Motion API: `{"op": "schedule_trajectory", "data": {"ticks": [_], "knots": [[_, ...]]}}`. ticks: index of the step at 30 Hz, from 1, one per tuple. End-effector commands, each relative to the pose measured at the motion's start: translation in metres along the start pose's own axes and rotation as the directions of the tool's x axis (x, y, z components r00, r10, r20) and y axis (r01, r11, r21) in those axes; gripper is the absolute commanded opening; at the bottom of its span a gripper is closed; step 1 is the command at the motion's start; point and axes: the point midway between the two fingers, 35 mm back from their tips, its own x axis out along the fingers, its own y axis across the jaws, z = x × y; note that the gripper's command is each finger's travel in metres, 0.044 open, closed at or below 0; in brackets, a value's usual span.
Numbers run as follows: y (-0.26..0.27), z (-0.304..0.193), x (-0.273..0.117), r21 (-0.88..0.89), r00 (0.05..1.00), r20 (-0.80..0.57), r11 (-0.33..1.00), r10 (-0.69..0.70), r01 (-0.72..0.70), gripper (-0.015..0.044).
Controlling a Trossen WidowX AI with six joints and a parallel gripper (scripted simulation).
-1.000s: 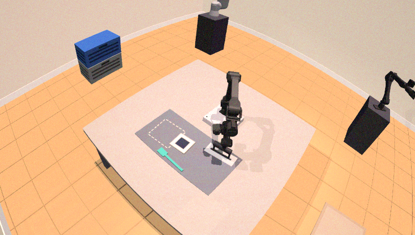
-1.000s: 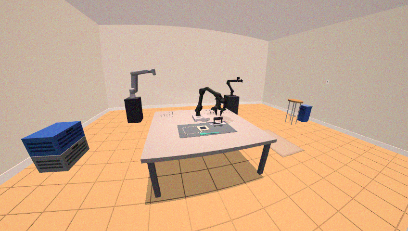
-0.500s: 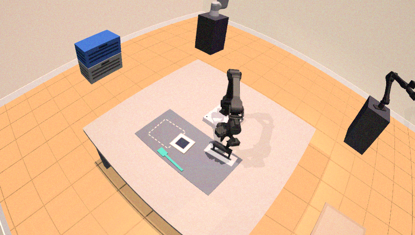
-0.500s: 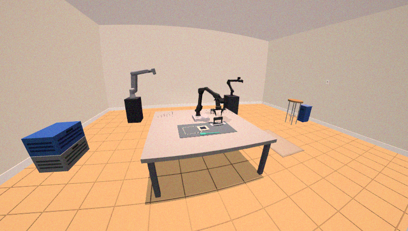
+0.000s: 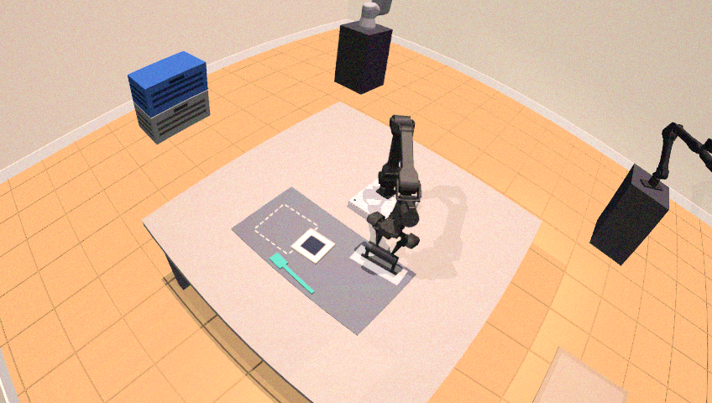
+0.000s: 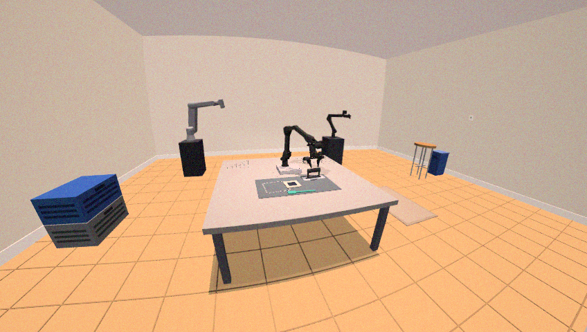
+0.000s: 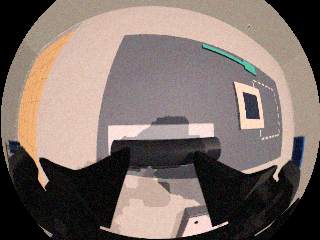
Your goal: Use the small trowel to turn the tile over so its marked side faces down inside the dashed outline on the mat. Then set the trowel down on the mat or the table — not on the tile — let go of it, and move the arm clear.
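Apparently, the work is at its beginning: the tile (image 5: 298,246) (image 6: 286,185) (image 7: 242,120) lies marked side up, partly over the dashed outline, and the teal trowel (image 5: 295,275) (image 6: 302,191) (image 7: 229,56) rests beside it on the mat (image 5: 344,299) (image 6: 329,186) (image 7: 150,65). Next, I think, the claw (image 5: 392,248) (image 6: 313,165) (image 7: 163,154) must go to a handle; now its fingers stand well apart, pinching nothing, near the black bar (image 5: 382,253) (image 6: 313,169) (image 7: 165,151); contact I cannot tell.

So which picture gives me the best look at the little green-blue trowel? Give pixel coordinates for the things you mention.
The top view: the trowel (image 5: 295,277) (image 6: 302,191) (image 7: 227,53) shows whole there, blade and handle, lying on the mat (image 5: 344,299) (image 6: 329,185) (image 7: 150,75). The exterior view shows it small and foreshortened; the wrist view shows it thin, near the mat's far edge.
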Motion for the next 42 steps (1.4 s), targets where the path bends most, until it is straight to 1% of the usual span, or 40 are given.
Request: {"op": "schedule_trajectory", "data": {"ticks": [1,10,19,25,31,42], "knots": [[0.000,-0.002,0.000,-0.115,0.999,0.035,0.993,0.007,-0.003,0.0300],[-0.005,-0.005,0.001,-0.400,0.992,0.122,0.916,0.014,0.036,0.0300],[-0.008,-0.011,0.003,-0.643,0.979,0.203,0.757,0.024,0.114,0.0300],[-0.012,-0.016,0.004,-0.767,0.967,0.254,0.615,0.031,0.182,0.0300],[-0.016,-0.021,0.004,-0.855,0.952,0.304,0.451,0.038,0.255,0.0300],[-0.024,-0.031,0.005,-0.916,0.919,0.391,0.117,0.049,0.384,0.0300]]}}
